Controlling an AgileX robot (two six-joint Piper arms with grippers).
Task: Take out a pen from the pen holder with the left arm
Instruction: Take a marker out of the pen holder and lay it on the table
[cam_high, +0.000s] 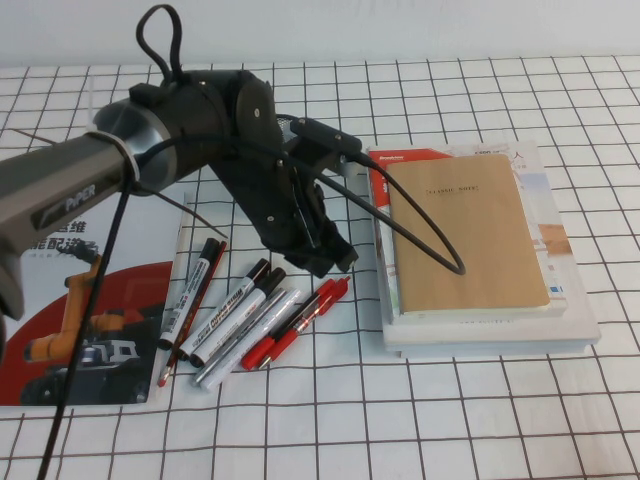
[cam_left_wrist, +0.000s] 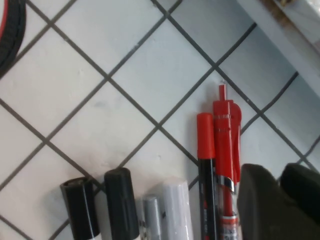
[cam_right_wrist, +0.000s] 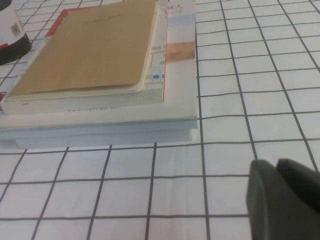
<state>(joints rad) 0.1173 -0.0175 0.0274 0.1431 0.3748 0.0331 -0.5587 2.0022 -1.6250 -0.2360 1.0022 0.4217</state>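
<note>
White cloth ruled with a black grid (cam_high: 450, 420) is spread over the table. In the high view the left gripper (cam_high: 322, 255) is seen low over the cloth, and whether it is spread or pressed together cannot be told. Markers (cam_high: 235, 310) and two red pens (cam_high: 325, 298) are laid out flat in a fan at its 7 o'clock, and a stack of books (cam_high: 560, 330) lies at its 3 o'clock. Only a bit of the pen holder is shown here; it is mostly hidden behind the arm. In the left wrist view the red pens are found just beside the left gripper. In the right wrist view the right gripper (cam_right_wrist: 278, 172) is pressed together and empty, and a dark round container (cam_right_wrist: 10, 35), possibly the pen holder, is glimpsed beyond the books. A pen is judged light, stiff, smooth and apt to roll, and is best taken across mid-barrel.
</note>
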